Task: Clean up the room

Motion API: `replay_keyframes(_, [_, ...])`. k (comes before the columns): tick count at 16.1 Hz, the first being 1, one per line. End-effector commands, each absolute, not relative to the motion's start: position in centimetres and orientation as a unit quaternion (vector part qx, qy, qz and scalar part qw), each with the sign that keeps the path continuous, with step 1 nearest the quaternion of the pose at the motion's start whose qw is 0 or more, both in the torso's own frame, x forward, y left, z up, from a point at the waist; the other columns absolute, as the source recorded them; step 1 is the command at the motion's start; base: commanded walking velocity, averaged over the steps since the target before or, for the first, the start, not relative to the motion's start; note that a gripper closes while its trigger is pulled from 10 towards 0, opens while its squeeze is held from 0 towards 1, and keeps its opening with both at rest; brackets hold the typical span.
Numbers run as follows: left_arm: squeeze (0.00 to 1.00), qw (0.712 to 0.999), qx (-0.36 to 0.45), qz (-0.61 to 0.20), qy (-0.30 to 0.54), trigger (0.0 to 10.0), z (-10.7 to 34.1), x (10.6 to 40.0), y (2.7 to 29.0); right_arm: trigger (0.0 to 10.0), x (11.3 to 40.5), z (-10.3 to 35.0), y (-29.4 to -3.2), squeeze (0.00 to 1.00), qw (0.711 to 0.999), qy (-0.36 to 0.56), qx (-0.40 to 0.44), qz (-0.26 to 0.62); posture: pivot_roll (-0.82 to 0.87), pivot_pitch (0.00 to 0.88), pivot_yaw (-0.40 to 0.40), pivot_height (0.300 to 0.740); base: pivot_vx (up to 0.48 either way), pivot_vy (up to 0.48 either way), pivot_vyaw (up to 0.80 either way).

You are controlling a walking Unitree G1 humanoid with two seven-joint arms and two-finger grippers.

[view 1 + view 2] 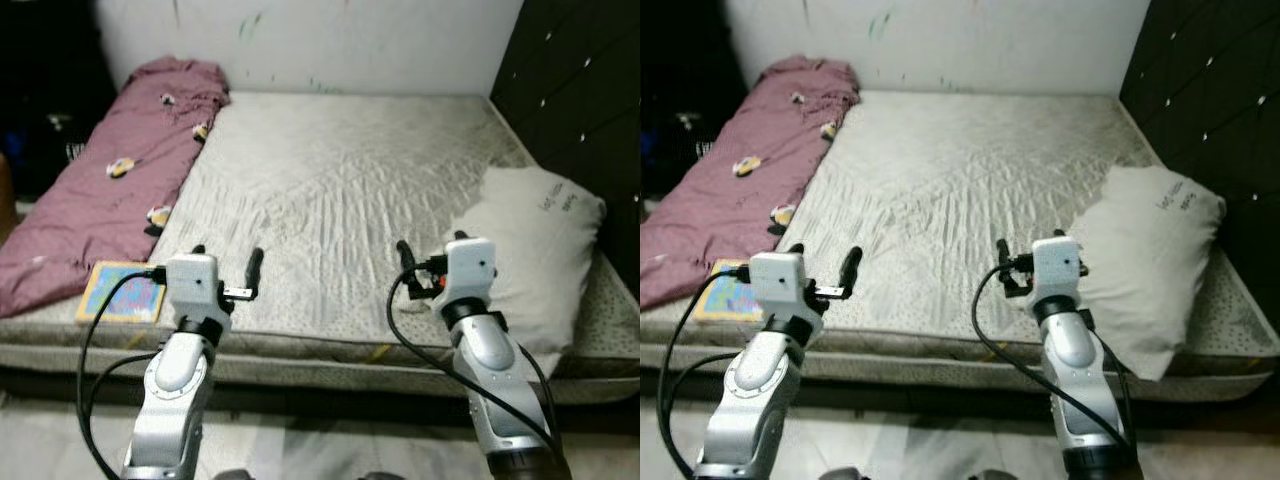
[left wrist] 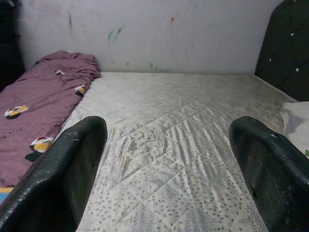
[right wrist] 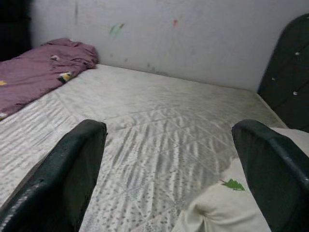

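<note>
Your left gripper (image 1: 227,258) hovers over the near edge of the grey quilted mattress (image 1: 340,190), fingers spread and holding nothing. Just to its outer side lies a flat, colourful square picture book (image 1: 122,291), touching the crumpled maroon blanket with small printed patches (image 1: 110,190) that runs along that side toward the white wall (image 1: 330,40). Your right gripper (image 1: 432,250) is likewise spread and empty, with the white rumpled pillow (image 1: 535,245) just beside it on its outer side, against the dark tufted headboard (image 1: 580,100).
</note>
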State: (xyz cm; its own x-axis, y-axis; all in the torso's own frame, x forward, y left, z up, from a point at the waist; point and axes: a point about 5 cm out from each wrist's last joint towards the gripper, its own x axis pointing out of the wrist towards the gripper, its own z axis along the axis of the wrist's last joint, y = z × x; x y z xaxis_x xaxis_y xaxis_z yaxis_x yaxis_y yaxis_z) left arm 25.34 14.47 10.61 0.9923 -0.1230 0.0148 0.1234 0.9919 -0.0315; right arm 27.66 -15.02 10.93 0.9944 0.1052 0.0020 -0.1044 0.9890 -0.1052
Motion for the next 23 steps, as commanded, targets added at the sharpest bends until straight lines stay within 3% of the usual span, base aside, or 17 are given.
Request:
replay_keyframes(1, [0.00,0.998,-0.016,-0.063,-0.016,10.0,11.04,25.36,14.69,10.0,27.85,11.21,-14.47,0.00,0.997,-0.009,-0.052,0.063,-0.01,0.000,-0.008,0.740,0.000,0.000,0.00])
replay_keyframes(4, [0.00,0.998,-0.017,-0.065,-0.017,10.0,11.06,25.34,14.64,10.0,27.86,11.21,-14.47,0.00,0.997,-0.009,-0.053,0.062,-0.01,0.000,-0.007,0.740,0.000,0.000,0.00])
replay_keyframes(19, [0.00,0.997,-0.022,-0.071,-0.016,10.0,10.99,25.33,14.38,10.0,27.92,11.15,-14.71,0.00,0.997,-0.004,-0.056,0.057,-0.02,0.000,-0.013,0.740,0.309,0.000,0.00])
replay_keyframes(23, [0.00,0.999,0.008,-0.039,-0.013,10.0,10.87,25.68,14.82,10.0,28.07,11.08,-14.84,0.00,0.997,0.000,-0.052,0.050,-0.01,0.000,-0.018,0.740,0.000,0.000,-0.61])
